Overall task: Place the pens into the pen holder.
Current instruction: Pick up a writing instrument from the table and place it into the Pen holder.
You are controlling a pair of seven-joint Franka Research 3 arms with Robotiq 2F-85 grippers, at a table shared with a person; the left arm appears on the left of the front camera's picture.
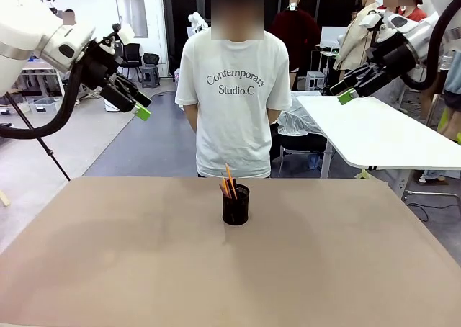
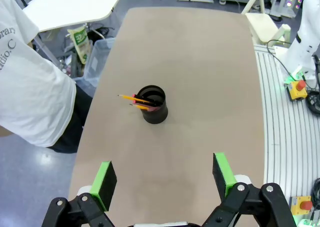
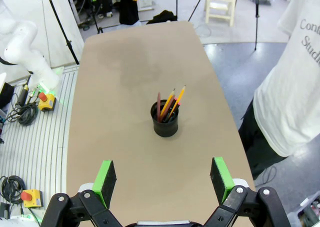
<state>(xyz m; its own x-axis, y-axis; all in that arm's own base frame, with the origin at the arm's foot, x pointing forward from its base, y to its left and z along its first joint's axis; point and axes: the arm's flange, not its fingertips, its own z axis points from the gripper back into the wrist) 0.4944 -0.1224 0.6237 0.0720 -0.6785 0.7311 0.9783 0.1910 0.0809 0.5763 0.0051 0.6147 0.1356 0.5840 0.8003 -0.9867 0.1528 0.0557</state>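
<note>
The cup (image 1: pixel 235 204) stands upright near the middle of the table (image 1: pixel 108 269), on the side toward the person (image 1: pixel 234 89) at the far edge, and the pens (image 3: pixel 169 106) stand inside it, leaning together with their upper ends above the rim. In the right wrist view an orange pen, a brownish-pink pen and a dark pen can be told apart. No pen lies on the table around the cup, so the placing step appears complete. The left gripper (image 1: pixel 142 112) hangs high above the table, well to the left of the cup; its fingers are spread wide with nothing between them. The right gripper (image 1: pixel 346 95) hangs high, well to the right of the cup, likewise spread and empty. Judged from this, the remaining care is clearance: keep both arms well above the pen tips and avoid sweeping low across the cup, which looks light and could tip if nudged.
</note>
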